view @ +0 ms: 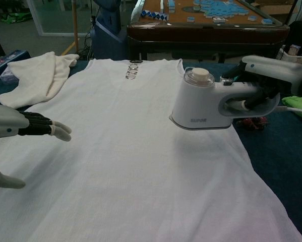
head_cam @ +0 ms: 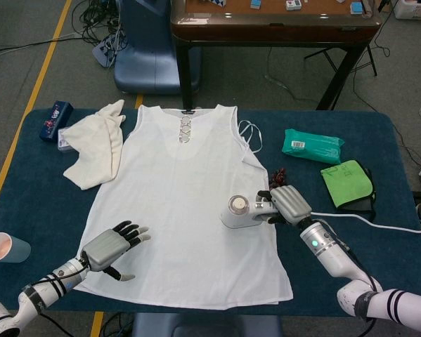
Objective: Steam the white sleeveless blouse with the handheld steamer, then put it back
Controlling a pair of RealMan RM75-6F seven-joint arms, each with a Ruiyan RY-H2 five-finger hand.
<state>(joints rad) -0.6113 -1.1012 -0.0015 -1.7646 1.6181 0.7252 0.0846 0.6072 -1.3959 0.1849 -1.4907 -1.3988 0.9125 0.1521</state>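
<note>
The right hand [head_cam: 289,204] grasps the handle of the steamer [head_cam: 242,211], fingers [view: 255,99] wrapped around it, the steamer's flat face over the right side of the white blouse [head_cam: 175,210]. The left hand [head_cam: 110,245] is released, fingers [view: 49,127] spread above the blouse's lower left edge. The blouse lies flat on the blue desk [head_cam: 379,140], beside a cream cloth [head_cam: 94,144].

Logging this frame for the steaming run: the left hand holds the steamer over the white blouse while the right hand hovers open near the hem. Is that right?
The hands are swapped. The head view shows the right hand gripping the handheld steamer over the white sleeveless blouse, while the left hand hovers open, holding nothing, near the hem. The chest view shows the same.
</note>
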